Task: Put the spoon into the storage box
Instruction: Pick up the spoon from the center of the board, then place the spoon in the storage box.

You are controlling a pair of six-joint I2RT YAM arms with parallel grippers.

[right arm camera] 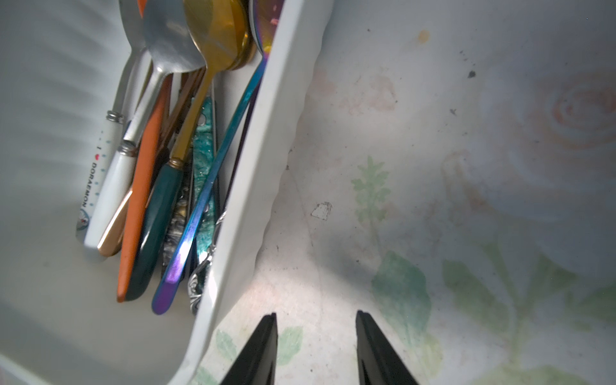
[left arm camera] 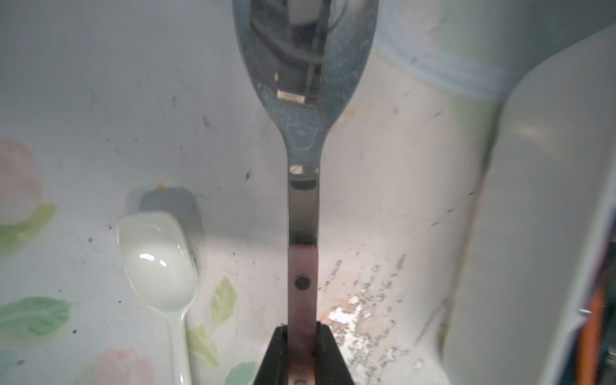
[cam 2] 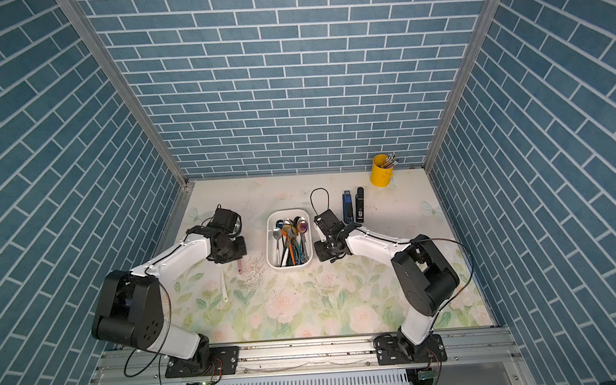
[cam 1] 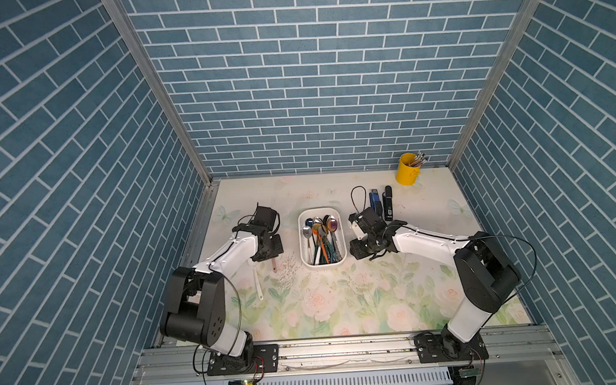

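Observation:
My left gripper (left arm camera: pixel 301 328) is shut on the pink handle of a metal spoon (left arm camera: pixel 301 200), whose shiny bowl points away from the jaws. In both top views the handle's end (cam 1: pixel 274 265) pokes out from under the left gripper (cam 1: pixel 271 252), left of the storage box. The storage box (cam 1: pixel 302 244) is a white tray holding several spoons; its rim (right arm camera: pixel 266 150) also shows in the right wrist view. My right gripper (right arm camera: pixel 316 320) is open with nothing in it, low over the mat just right of the box.
A white ceramic spoon (left arm camera: pixel 160 263) lies on the floral mat beside the held one. At the back right stand a yellow cup (cam 1: pixel 407 169) of pens, and a blue (cam 1: pixel 375 204) and a black (cam 1: pixel 388 203) oblong item. A worn, flecked patch (cam 1: pixel 285 270) marks the mat.

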